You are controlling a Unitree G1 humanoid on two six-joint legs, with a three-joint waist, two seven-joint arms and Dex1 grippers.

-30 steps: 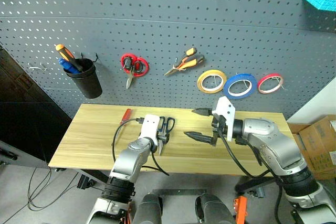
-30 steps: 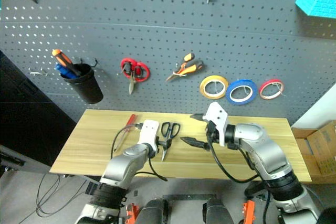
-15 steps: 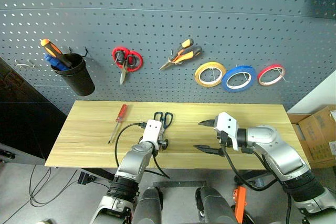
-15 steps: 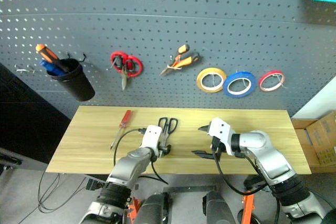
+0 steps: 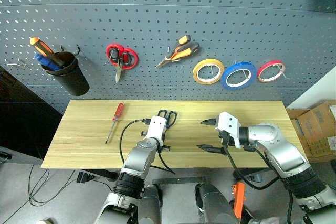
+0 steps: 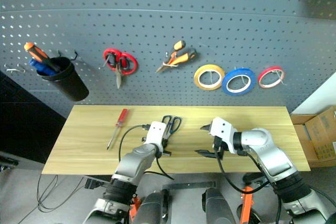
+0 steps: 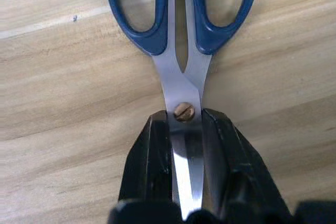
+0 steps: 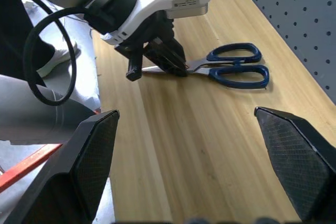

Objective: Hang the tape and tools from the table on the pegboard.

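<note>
The scissors, silver blades with dark blue loops, lie flat on the light wood table near its middle. My left gripper is shut on their blades at the pivot screw, loops pointing toward the pegboard. To their right, my right gripper hovers over the table, open and holding nothing. The blue tape hangs on the pegboard between a yellow roll and a red roll. The orange-and-black pliers hang left of the rolls.
A red-handled screwdriver lies on the table's left part. Red scissors and a black cup holding screwdrivers hang on the board at the left. A cardboard box stands past the table's right end.
My left gripper's fingers have shut on the scissors' blades. The right gripper has sunk a little. The whole picture has shifted as the camera tilted down.
</note>
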